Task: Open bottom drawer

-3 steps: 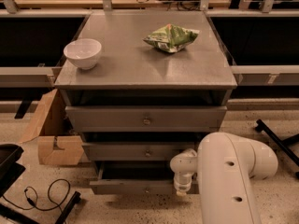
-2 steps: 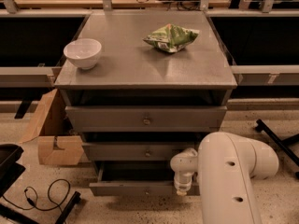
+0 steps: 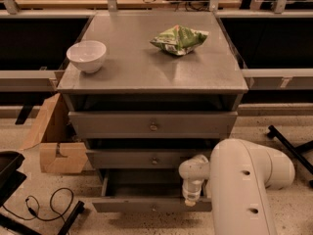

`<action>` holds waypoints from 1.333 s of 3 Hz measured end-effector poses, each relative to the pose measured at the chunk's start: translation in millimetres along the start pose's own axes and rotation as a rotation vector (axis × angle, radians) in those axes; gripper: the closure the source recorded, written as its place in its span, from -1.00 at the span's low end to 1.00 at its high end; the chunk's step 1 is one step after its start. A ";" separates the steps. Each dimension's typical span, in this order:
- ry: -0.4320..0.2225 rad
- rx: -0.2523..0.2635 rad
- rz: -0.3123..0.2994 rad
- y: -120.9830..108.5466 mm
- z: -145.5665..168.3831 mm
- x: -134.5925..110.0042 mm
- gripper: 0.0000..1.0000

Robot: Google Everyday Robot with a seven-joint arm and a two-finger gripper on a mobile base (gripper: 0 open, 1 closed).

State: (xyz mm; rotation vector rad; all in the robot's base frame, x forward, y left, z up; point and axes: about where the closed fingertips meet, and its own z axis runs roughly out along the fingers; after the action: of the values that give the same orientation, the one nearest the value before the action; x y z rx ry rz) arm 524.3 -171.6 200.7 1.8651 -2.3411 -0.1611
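Observation:
The grey cabinet [image 3: 146, 77] has three drawers. The bottom drawer [image 3: 132, 205] is the lowest, with a shallow front and a small knob [image 3: 154, 208]. It stands pulled out toward me, and its plain grey inside [image 3: 142, 182] shows. My gripper [image 3: 190, 199] hangs at the end of the white arm [image 3: 244, 180], over the right part of the drawer's front edge. The middle drawer [image 3: 142, 159] and the top drawer [image 3: 122, 125] are further in.
A white bowl [image 3: 86, 56] and a green crumpled bag [image 3: 179, 38] lie on the cabinet top. A cardboard box [image 3: 54, 141] stands left of the cabinet. A black cable [image 3: 46, 207] and a black base [image 3: 7, 173] lie on the floor at the left. A black leg [image 3: 288, 146] lies at the right.

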 end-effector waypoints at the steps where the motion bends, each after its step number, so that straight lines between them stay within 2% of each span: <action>1: -0.011 -0.023 0.031 6.4 -6.4 -0.5 1.00; 2: -0.018 -0.038 0.052 9.8 -10.8 -0.9 1.00; 3: -0.029 -0.060 0.080 18.4 -17.8 -0.8 0.78; 4: -0.029 -0.060 0.080 18.5 -17.8 -0.7 0.43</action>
State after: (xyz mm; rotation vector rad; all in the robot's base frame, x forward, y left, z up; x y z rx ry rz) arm 509.9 -166.6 221.3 1.7500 -2.3974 -0.2474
